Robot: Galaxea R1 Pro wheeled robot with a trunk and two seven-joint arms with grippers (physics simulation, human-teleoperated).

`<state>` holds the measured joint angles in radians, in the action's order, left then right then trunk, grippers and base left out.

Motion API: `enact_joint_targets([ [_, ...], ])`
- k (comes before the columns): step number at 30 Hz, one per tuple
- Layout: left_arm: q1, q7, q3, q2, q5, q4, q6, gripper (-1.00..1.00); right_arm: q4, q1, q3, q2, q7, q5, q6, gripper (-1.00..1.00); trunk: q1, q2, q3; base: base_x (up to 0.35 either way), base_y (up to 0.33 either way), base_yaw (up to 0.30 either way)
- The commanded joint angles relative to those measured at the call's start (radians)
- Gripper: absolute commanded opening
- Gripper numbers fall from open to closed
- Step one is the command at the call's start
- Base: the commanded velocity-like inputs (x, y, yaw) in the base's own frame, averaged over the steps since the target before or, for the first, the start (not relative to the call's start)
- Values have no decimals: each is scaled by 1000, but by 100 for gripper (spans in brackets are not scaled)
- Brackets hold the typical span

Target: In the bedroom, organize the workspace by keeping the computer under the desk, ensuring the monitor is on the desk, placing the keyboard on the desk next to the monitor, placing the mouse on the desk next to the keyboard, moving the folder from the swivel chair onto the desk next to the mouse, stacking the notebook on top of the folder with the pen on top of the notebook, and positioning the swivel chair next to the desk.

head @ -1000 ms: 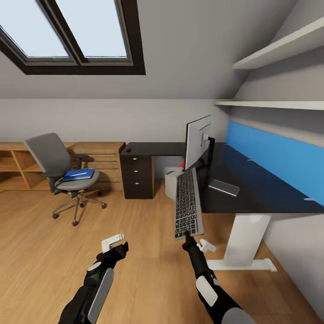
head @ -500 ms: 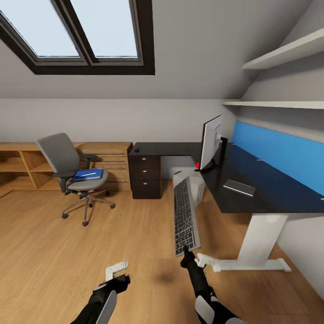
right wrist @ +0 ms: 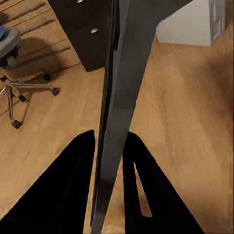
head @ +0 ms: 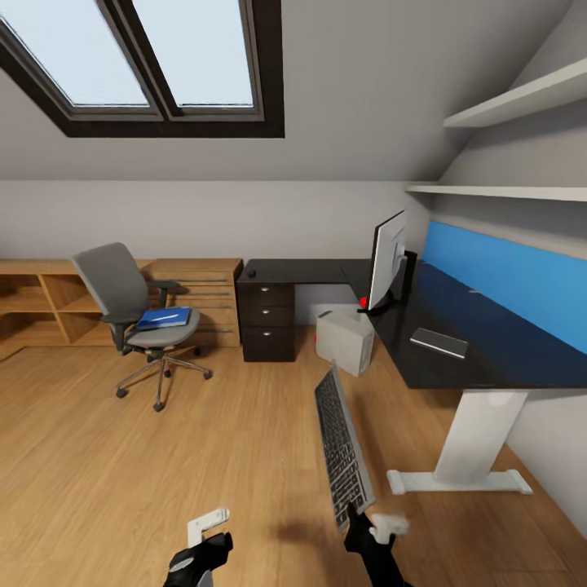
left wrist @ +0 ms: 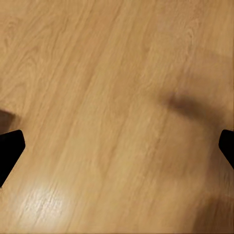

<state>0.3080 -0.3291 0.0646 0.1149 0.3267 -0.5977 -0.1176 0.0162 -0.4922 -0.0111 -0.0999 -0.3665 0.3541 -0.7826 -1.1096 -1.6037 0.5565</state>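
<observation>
One keyboard [head: 342,451], one monitor [head: 388,259], one swivel chair [head: 134,316].

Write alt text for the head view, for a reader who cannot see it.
The right gripper holds a keyboard by its near end over a wooden floor, short of a black desk bearing a monitor. A white computer sits by the desk's edge, and a swivel chair with a blue folder stands apart at left.

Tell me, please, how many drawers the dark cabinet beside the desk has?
3, stacked vertically on the dark cabinet at the desk's far-left end: top, middle and bottom. None seem hidden.
</observation>
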Motion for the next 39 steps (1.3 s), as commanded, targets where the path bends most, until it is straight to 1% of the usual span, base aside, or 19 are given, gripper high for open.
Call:
enact_joint_targets([
  [1,0,-8,6,-2,8,13,10,100,1,13,2,6,-12,7,-3,-100,4,7,-2,0,0,0],
  [3,0,-9,6,-3,7,50,29,100,3,33,2,18,-10,6,-1,-100,12,21,-9,0,0,0],
  [6,0,-9,6,-4,7,71,34,100,3,39,2,22,-9,5,0,-100,23,42,-18,0,0,0],
  [11,0,-9,5,-5,7,79,36,100,2,41,1,26,-2,6,0,-100,42,77,-34,0,0,0],
  [15,0,-8,4,-12,7,81,36,100,2,41,3,28,33,4,0,-100,58,105,-46,0,0,0],
  [18,0,-9,4,-14,7,81,38,100,3,41,3,26,36,3,0,-100,69,126,-56,0,0,0],
  [19,0,-9,4,-14,8,81,43,100,3,41,3,26,37,3,0,-100,73,133,-59,0,0,0],
  [20,0,-10,4,-14,7,101,100,100,4,41,2,28,38,4,1,-100,77,140,-62,0,0,0],
  [22,0,-10,4,-14,7,109,121,100,4,41,2,28,38,5,2,-100,85,154,-68,0,0,0],
  [25,0,-10,5,-14,6,115,140,100,4,41,3,28,38,4,1,-100,96,175,-78,0,0,0],
  [29,0,-10,5,-14,7,116,143,100,3,41,2,28,39,5,0,-100,111,203,-90,17,0,0],
  [39,0,-10,4,-14,8,118,145,100,4,41,3,27,40,5,0,-100,150,273,-121,269,0,0],
])
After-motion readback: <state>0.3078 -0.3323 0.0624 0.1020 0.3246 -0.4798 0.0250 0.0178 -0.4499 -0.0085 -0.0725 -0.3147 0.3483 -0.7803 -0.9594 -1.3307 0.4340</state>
